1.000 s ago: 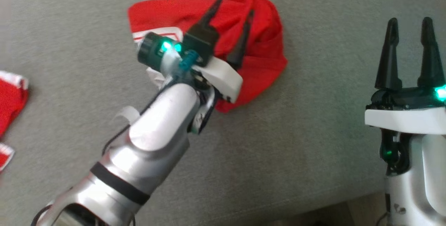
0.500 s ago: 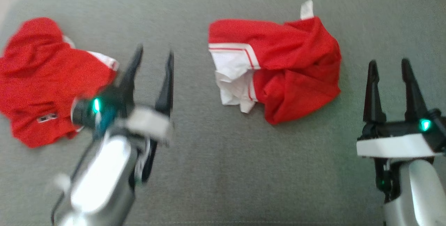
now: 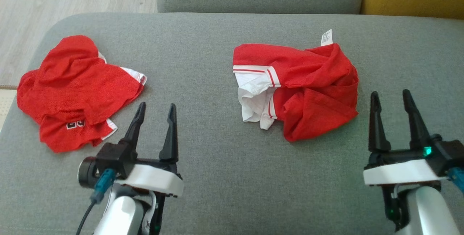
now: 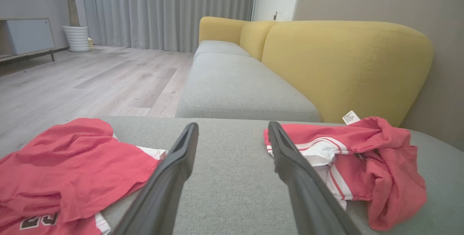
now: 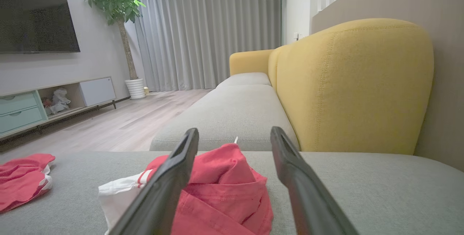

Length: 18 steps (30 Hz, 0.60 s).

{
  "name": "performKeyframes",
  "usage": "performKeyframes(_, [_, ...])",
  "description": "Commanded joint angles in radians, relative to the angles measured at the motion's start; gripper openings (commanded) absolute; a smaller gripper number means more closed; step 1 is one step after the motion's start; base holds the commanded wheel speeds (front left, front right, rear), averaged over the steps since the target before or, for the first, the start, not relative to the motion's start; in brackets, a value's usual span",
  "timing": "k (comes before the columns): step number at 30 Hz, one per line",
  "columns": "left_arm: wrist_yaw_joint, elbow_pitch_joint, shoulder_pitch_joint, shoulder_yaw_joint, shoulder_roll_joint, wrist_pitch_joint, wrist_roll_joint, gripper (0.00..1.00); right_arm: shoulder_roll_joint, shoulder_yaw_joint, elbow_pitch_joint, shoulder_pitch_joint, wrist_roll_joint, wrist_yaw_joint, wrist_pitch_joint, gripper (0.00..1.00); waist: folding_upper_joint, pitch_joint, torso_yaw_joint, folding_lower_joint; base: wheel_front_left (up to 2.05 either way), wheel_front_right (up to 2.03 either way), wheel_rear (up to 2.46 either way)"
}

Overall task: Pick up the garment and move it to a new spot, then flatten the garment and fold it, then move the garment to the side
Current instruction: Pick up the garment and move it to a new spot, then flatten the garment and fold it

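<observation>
1. Left pincer [image 3: 156, 105] and right pincer [image 3: 390, 93]: both released, empty, low in frame over the grey sofa cushion [image 3: 217, 173].
2. Garment [image 3: 308, 86]: crumpled red heap, centre-right of frame, up-left of right pincer, untouched.
3. My read: light, limp, non-fragile; pinch a raised fold or the white striped edge.
4. Long axis roughly left-right; striped edge faces left, label [image 3: 326, 37] at upper right.
</observation>
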Motion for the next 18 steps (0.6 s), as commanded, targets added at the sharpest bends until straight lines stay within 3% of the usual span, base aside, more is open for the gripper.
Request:
performKeyframes(1, [-0.012, -0.037, -0.044, 0.045, -0.001, -0.005, 0.018, 1.0, -0.003, 0.038, -0.03, -0.028, -0.008, -0.001, -0.008, 1.0, -0.0001, 0.003, 0.002, 0.0001, 0.0, 0.0, 0.0])
performKeyframes(9, [-0.068, -0.014, -0.053, 0.085, -0.043, -0.005, 0.06, 1.0, -0.017, 0.211, -0.03, -0.122, -0.108, -0.001, 0.081, 1.0, -0.0001, 0.05, 0.04, 0.0001, 0.0, 0.0, 0.0])
performKeyframes(18, [-0.096, 0.022, -0.079, 0.059, -0.069, -0.005, 0.056, 1.0, -0.185, 0.488, 0.135, -0.313, -0.127, -0.001, 0.216, 1.0, -0.0001, 0.125, 0.142, 0.0001, 0.0, 0.0, 0.0])
